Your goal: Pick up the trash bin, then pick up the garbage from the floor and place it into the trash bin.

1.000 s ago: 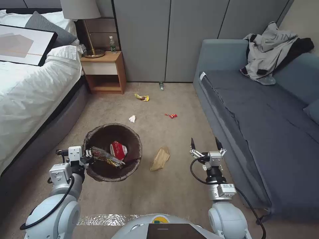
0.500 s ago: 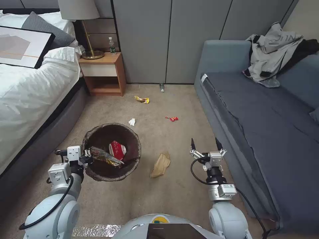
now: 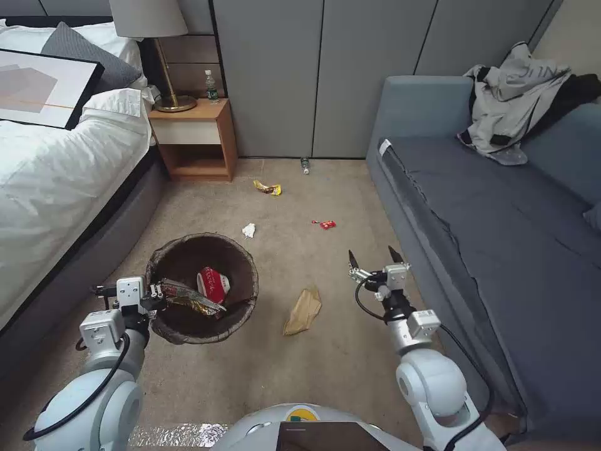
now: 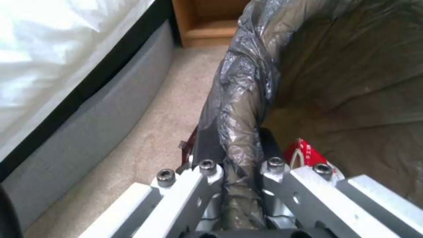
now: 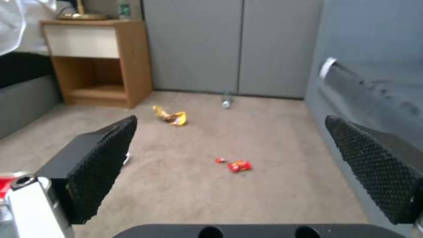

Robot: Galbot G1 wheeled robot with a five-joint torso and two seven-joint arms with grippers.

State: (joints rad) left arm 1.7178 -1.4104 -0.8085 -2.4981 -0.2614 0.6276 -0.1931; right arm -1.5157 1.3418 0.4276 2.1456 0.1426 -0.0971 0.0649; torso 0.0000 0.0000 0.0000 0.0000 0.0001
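The trash bin [image 3: 164, 260], lined with a dark-brown bag, hangs at the lower left with my left gripper [image 3: 155, 294] shut on its left rim. The left wrist view shows the rim [image 4: 238, 109] pinched between the jaws. Inside it lie a red-and-white packet [image 3: 213, 285] and a long wrapper [image 3: 188, 300]. The garbage on the carpet is a brown paper bag [image 3: 303, 311], a white tissue [image 3: 249, 230], a red packet [image 3: 325, 223], a yellow wrapper [image 3: 268, 186] and a small bottle [image 3: 305, 165]. My right gripper [image 3: 374, 255] is open, to the right of the paper bag and past it.
A bed [image 3: 56, 181] runs along the left, with a wooden nightstand [image 3: 194, 134] at its head. A blue sofa [image 3: 488, 207] with clothes [image 3: 519, 94] lines the right. Grey cabinet doors [image 3: 313, 75] close off the far end. Open carpet lies between them.
The view shifted slightly at first. My right gripper has reached forward and a little left, still open. The left arm and bin have drifted slightly left.
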